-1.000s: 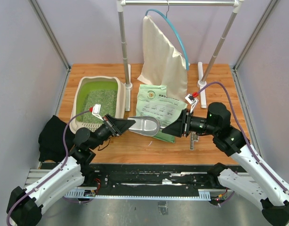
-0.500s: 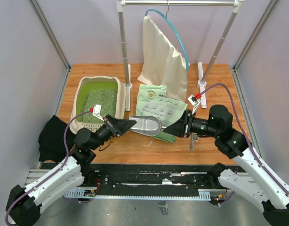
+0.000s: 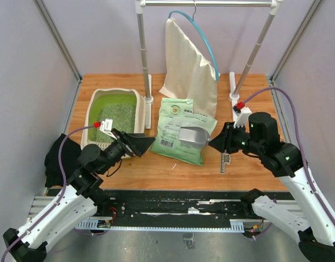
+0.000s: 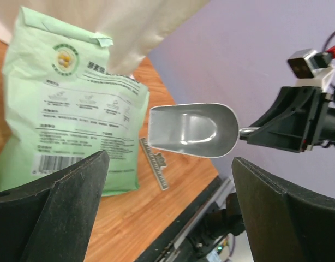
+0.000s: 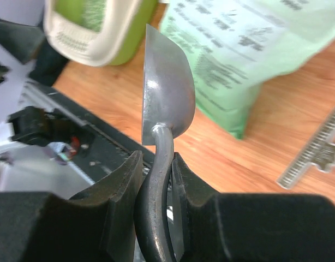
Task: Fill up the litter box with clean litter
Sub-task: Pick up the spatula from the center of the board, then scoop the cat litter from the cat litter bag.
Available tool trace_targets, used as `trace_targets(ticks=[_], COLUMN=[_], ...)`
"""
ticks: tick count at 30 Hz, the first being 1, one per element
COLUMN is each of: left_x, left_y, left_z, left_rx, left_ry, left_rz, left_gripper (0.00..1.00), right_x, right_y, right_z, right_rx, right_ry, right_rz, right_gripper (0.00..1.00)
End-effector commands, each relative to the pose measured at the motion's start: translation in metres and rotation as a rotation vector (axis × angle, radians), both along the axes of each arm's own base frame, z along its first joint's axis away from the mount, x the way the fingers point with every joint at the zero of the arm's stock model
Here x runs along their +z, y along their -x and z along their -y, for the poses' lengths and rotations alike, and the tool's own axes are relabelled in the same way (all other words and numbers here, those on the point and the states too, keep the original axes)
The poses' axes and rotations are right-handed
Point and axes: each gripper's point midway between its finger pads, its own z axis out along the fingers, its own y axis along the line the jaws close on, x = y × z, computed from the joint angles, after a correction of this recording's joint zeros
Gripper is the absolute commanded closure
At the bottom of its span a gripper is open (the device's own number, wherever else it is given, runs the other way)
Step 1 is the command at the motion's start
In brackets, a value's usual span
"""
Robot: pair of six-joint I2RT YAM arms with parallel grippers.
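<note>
The beige litter box [image 3: 91, 121] with its lime-green inside stands at the back left, holding a patch of clean litter [image 3: 118, 115]. Its corner [image 5: 96, 24] also shows in the right wrist view. A grey metal scoop [image 3: 192, 137] hangs empty over the flat green bag [image 3: 181, 123]. My right gripper [image 3: 218, 142] is shut on the scoop's handle [image 5: 156, 180], and the bowl [image 5: 166, 93] sticks out ahead of the fingers. My left gripper [image 3: 144, 143] stands wide open between box and bag, apart from the scoop [image 4: 192, 131], with nothing between its fingers [image 4: 58, 207].
A cream cloth bag [image 3: 189, 65] hangs from a blue hanger on the white rack at the back. A black cloth [image 3: 61, 158] lies at the left table edge. A grey toothed metal strip [image 3: 225, 161] lies right of the green bag [image 4: 75, 109].
My left gripper has let go of the scoop, opened wide and drawn back left. My right gripper has carried the scoop to the right over the bag.
</note>
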Motion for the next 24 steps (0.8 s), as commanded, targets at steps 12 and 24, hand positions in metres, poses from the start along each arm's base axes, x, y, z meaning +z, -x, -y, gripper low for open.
trace_targets(ticks=[12, 24], left_x=[-0.022, -0.036], left_y=[-0.11, -0.227], left_z=[0.03, 0.079], left_rx=[0.064, -0.163], left_ry=[-0.614, -0.85], left_rz=[0.073, 0.17], left_gripper=[0.0, 0.0], right_x=[-0.019, -0.019], right_y=[-0.014, -0.016], right_z=[0.089, 0.096], right_rx=[-0.193, -0.195], right_ry=[0.44, 0.432], right_rz=[0.09, 0.074], right_gripper=[0.99, 0.99])
